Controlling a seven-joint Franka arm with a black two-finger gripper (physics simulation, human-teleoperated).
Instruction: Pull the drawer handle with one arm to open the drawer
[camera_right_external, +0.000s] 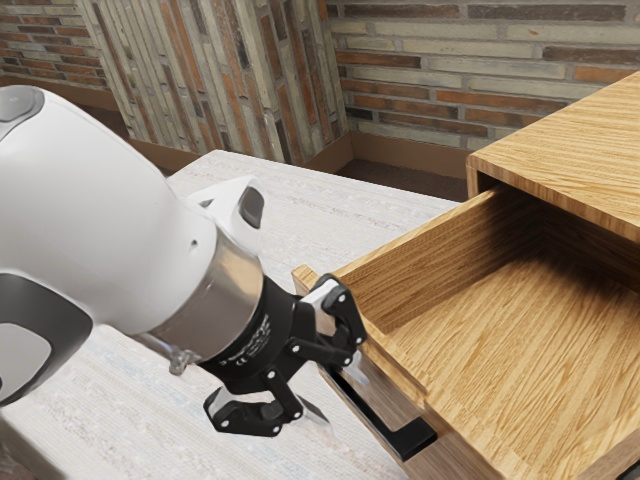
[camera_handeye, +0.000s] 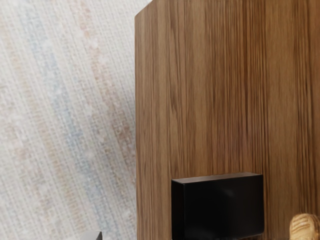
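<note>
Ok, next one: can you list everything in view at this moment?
drawer: one, light wood, pulled out of the cabinet at the exterior view's right
cabinet: one, light wood, on the table
handle: one, black bar, on the drawer's front
table: one, pale woven-look top, under the cabinet
brick wall: brown and grey, behind the table
small tan shape: one, beside the handle; cannot tell what it is
arm: one, white, from the exterior view's left
pincer: one, black, just before the drawer's front, near the handle

Rests directly on a pale, faintly streaked table (camera_right_external: 330, 215) toward the exterior view's right, as one light-wood cabinet (camera_right_external: 570, 150) with its drawer (camera_right_external: 500, 340) pulled out.
</note>
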